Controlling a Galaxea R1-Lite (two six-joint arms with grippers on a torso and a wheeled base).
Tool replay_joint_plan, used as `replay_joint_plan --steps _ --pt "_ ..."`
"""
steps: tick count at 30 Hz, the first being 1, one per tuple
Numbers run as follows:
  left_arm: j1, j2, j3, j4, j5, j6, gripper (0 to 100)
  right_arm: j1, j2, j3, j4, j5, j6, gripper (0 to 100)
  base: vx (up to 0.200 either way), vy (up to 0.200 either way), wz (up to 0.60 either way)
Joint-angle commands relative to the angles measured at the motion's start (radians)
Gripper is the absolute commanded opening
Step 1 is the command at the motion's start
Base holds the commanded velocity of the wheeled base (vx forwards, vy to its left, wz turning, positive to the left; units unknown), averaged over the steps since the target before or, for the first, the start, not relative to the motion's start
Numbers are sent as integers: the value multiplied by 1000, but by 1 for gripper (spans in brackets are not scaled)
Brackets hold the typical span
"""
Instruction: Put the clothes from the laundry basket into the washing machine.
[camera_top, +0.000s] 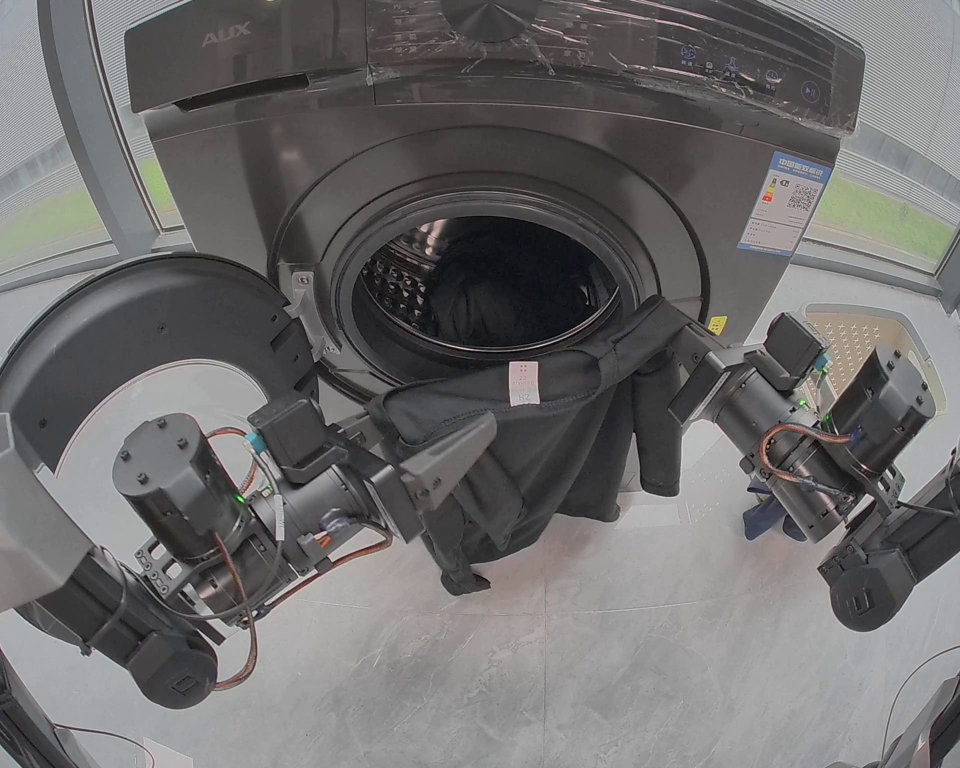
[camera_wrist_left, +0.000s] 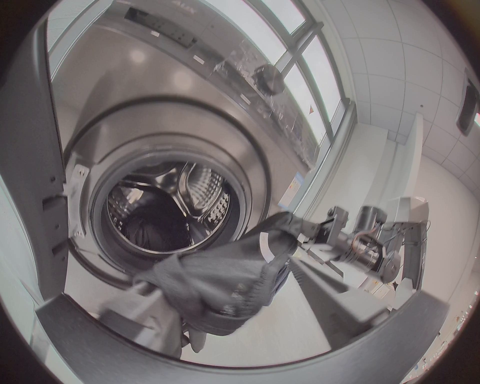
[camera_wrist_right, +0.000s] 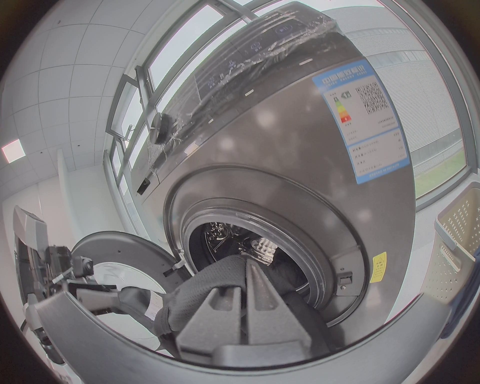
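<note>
The front-loading washing machine (camera_top: 560, 160) stands just beyond both pincers, with its round mouth behind the gap between them. Its door (camera_top: 150, 320) is swung fully open and lies outboard of the left pincer (camera_top: 440, 440), above that arm.

A black garment (camera_top: 560, 430) is stretched between the two pincers in front of the lower rim of the mouth. Its upper edge runs from one pincer to the other, and the rest hangs down toward the tiled floor (camera_top: 560, 640) without reaching it.

The right pincer (camera_top: 672, 335) has its fingers pressed together on one corner of the garment, level with the rim of the mouth on its own side. The left pincer sits lower and nearer the robot. Its jaws are spread wide, and the other end of the garment is bunched over one finger (camera_wrist_left: 150, 305), while the second finger (camera_wrist_left: 340, 300) stands clear of the cloth.

The laundry basket (camera_top: 860, 335), pale and perforated, sits on the floor behind the right pincer, outboard of that arm. More dark clothes (camera_top: 480, 290) lie inside the drum, past the held garment. A blue-edged label (camera_top: 785, 205) is stuck on the machine's front above the right pincer. A small white tag (camera_top: 523, 383) shows on the garment's upper edge, about midway between the pincers.
</note>
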Motion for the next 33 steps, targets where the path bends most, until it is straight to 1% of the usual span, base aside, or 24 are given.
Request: replay_joint_plan --steps 1,3,4,9,14,16,18,23,24,27,33 --pt "3 140 5 0 1 8 100 35 -36 -3 -1 -6 -1 0 0 0 0" --pt "1 163 1 0 1 10 100 42 -36 -3 -1 -10 -2 0 0 0 0" --pt "1 203 -8 0 2 13 100 47 -35 -3 -1 -15 -2 0 0 0 0" --pt "-4 284 -42 0 2 23 100 61 -27 -4 -1 -16 -2 0 0 0 0" --pt "-5 327 -60 -2 10 25 100 61 -21 -15 -1 -21 -1 0 0 0 0" --pt "-14 358 -64 -5 12 46 100 52 2 -32 -1 -23 2 0 0 0 0" --pt "-19 367 -65 -5 12 54 100 52 7 -38 -1 -23 4 0 0 0 0" --pt "-42 390 -71 -5 12 57 100 52 21 -41 -1 -24 4 0 0 0 0" --pt "-47 398 -74 -5 12 57 100 52 24 -44 -1 -27 4 0 0 0 0" --pt "-62 426 -94 -5 13 59 100 55 24 -52 -1 -59 4 0 0 0 0" --pt "-105 455 -136 -5 12 56 100 53 25 -61 -1 -64 18 0 0 0 0"
